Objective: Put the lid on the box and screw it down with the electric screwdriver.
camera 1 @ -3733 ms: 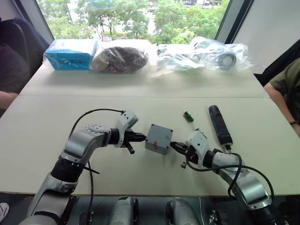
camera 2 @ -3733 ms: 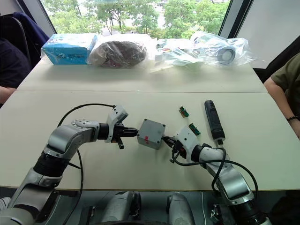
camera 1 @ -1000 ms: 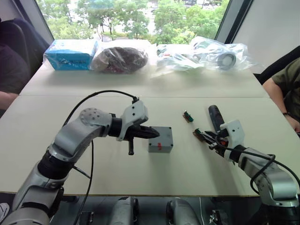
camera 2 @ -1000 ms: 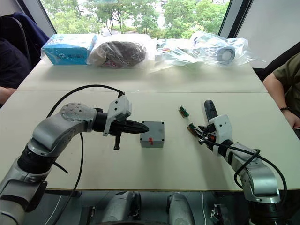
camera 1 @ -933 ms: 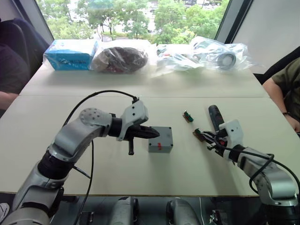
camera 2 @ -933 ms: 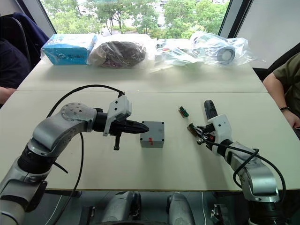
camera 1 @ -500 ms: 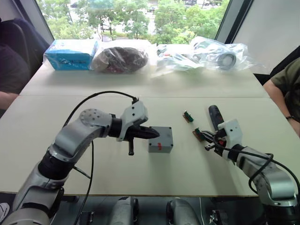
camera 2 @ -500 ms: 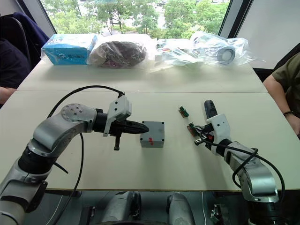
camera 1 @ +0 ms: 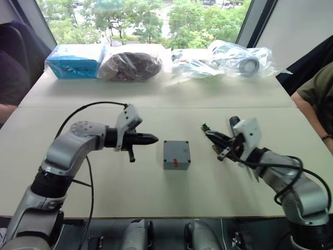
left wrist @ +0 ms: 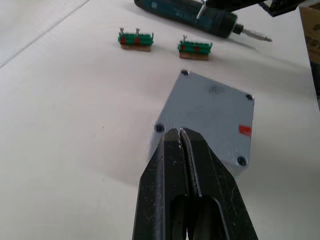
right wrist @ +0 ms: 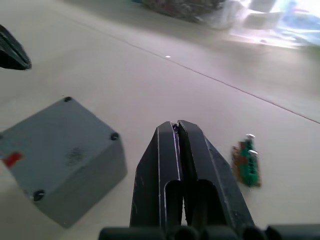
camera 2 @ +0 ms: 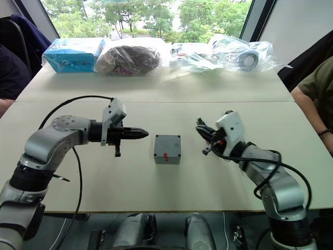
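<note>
The grey box [camera 1: 176, 154] stands in the middle of the table with a red mark on its near side. The lid [left wrist: 212, 107] lies flush on top of it, a dark spot at each corner. My left gripper [camera 1: 154, 138] is shut and empty, pointing at the box from its left with a small gap between them. My right gripper [camera 1: 207, 133] is also shut and empty, raised above the table to the right of the box. The electric screwdriver [left wrist: 197, 20] lies to the right of the box, largely hidden behind my right hand in the eye views.
Two small green terminal blocks [left wrist: 135, 40] [left wrist: 195, 48] lie between the box and the screwdriver. A blue packet [camera 1: 75, 53], a dark bag [camera 1: 130, 65] and clear plastic bags [camera 1: 239, 54] line the far edge. A person's arm [camera 1: 315, 96] rests at the right.
My left gripper has lifted, with little sideways movement. My right gripper has lifted and swung right in front of the screwdriver. The box has turned a little.
</note>
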### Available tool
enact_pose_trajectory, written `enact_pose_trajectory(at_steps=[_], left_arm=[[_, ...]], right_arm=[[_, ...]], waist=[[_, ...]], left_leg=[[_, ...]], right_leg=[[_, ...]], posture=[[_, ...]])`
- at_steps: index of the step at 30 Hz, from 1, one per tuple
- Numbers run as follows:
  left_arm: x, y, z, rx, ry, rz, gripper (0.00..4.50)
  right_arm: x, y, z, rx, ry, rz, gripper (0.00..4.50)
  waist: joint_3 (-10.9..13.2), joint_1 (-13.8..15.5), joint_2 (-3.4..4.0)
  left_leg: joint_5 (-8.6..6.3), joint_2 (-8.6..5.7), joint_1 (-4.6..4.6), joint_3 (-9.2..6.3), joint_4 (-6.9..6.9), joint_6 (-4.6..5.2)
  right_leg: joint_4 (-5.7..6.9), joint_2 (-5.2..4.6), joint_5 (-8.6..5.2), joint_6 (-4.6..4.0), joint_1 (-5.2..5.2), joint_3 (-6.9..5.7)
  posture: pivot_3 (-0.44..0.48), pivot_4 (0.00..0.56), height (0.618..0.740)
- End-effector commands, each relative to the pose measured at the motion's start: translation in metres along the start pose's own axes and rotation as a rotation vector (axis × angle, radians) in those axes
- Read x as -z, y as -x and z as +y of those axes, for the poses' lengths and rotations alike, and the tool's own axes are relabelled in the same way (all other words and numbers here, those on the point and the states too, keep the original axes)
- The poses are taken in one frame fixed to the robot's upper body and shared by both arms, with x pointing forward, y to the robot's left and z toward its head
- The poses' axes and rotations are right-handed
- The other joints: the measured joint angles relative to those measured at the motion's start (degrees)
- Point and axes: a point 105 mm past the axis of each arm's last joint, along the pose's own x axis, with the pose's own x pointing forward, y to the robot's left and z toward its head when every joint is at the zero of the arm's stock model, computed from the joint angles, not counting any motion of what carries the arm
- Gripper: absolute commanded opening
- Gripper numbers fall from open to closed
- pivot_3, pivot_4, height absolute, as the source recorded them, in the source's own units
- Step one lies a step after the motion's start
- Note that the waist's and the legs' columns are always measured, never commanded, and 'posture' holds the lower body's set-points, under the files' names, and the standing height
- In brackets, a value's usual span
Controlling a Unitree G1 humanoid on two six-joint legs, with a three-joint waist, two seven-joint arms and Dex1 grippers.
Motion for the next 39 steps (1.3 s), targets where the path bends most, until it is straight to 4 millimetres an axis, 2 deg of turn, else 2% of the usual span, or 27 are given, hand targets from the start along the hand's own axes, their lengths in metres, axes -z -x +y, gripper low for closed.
enact_pose_trajectory(at_steps=[1, 8, 15, 23, 39], left_arm=[[-0.01, 0.006, -0.009, 0.02, -0.065, -0.026, 0.0], [-0.008, 0.005, -0.007, -0.016, -0.052, -0.028, 0.0], [-0.008, 0.003, -0.008, -0.024, -0.051, -0.03, 0.0], [-0.007, 0.0, -0.007, -0.025, -0.054, -0.024, 0.0], [-0.01, -0.002, -0.006, -0.031, -0.063, -0.027, 0.0]], right_arm=[[-0.006, -0.008, 0.006, -0.037, 0.036, -0.03, 0.03], [-0.001, -0.019, 0.011, -0.064, 0.043, -0.03, 0.03], [0.007, -0.021, 0.009, -0.067, 0.052, -0.002, 0.03], [0.004, -0.021, 0.012, -0.075, 0.042, -0.015, 0.03], [0.017, -0.024, 0.011, -0.074, 0.035, 0.043, 0.03]], waist=[[0.0, 0.3, 0.0], [0.0, 0.2, -0.01], [0.0, 0.2, -0.01], [0.0, 0.2, -0.01], [0.0, 0.2, -0.01]], left_leg=[[0.0, 0.0, 0.0, 0.0, 0.01, 0.0], [-0.01, -0.04, -0.01, 0.0, 0.04, 0.01], [-0.01, -0.03, -0.01, 0.01, 0.02, 0.01], [0.0, -0.03, -0.01, 0.01, 0.02, 0.01], [0.0, -0.03, -0.01, 0.01, 0.02, 0.01]], right_leg=[[0.0, -0.01, 0.0, 0.0, 0.01, -0.01], [-0.01, -0.05, 0.01, -0.02, 0.02, -0.01], [0.0, -0.03, 0.01, -0.01, 0.01, -0.01], [0.0, -0.03, 0.01, -0.01, 0.01, -0.01], [0.0, -0.03, 0.01, -0.01, 0.02, -0.01]], posture=[[0.0, 0.15, 0.74], [0.0, 0.15, 0.74], [0.0, 0.15, 0.74], [0.0, 0.15, 0.74], [0.0, 0.15, 0.74]])
